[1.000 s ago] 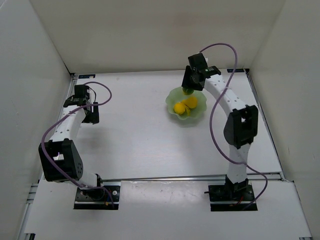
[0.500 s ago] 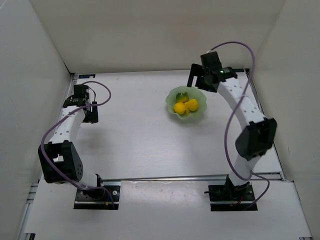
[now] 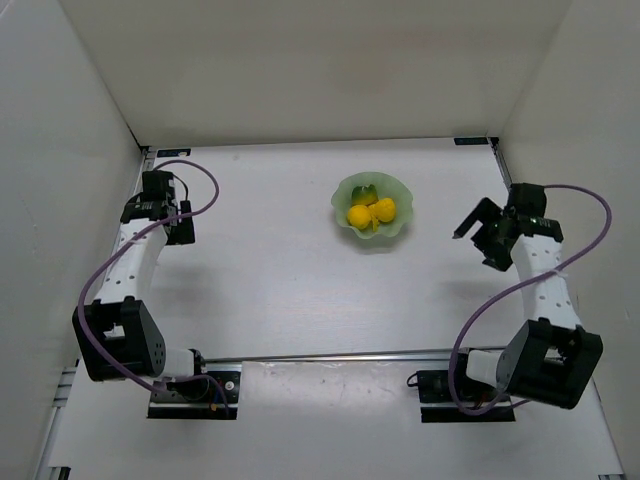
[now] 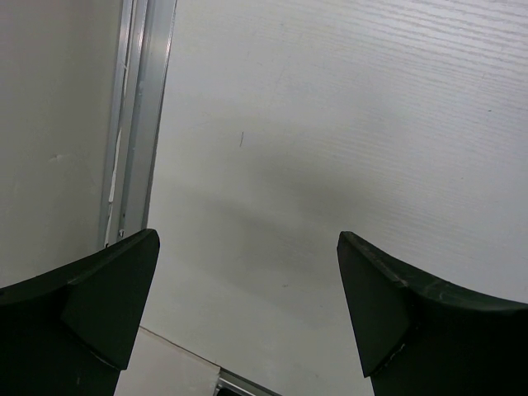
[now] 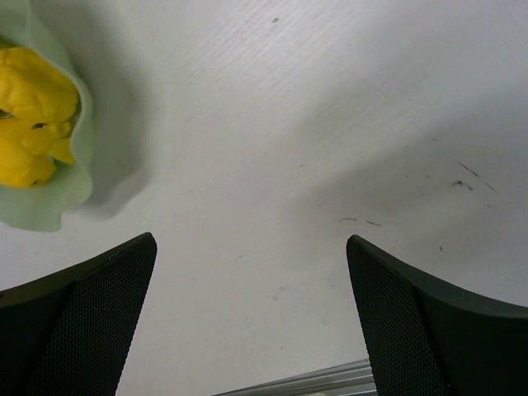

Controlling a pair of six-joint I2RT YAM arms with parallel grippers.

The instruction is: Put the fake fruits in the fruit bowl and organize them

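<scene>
The pale green fruit bowl [image 3: 400, 225] with a wavy rim sits at the back middle of the table. Inside it lie the round green-and-yellow fruit [image 3: 365, 192], the yellow pear [image 3: 358, 216] and the curved yellow-orange piece [image 3: 383, 208]. In the right wrist view the bowl's rim [image 5: 49, 202] shows at the top left with yellow fruit [image 5: 33, 87] in it. My right gripper [image 3: 478, 232] is open and empty, right of the bowl and apart from it. My left gripper [image 3: 182, 226] is open and empty at the far left, over bare table.
White walls enclose the table on the left, back and right. A metal rail [image 4: 136, 124] runs along the left edge next to my left gripper. Another rail [image 3: 380, 355] crosses the near edge in front of the arm bases.
My right arm has drawn back from over the bowl, swinging right and toward the near side. The green-and-yellow fruit now lies in the bowl. The left arm has barely moved.
</scene>
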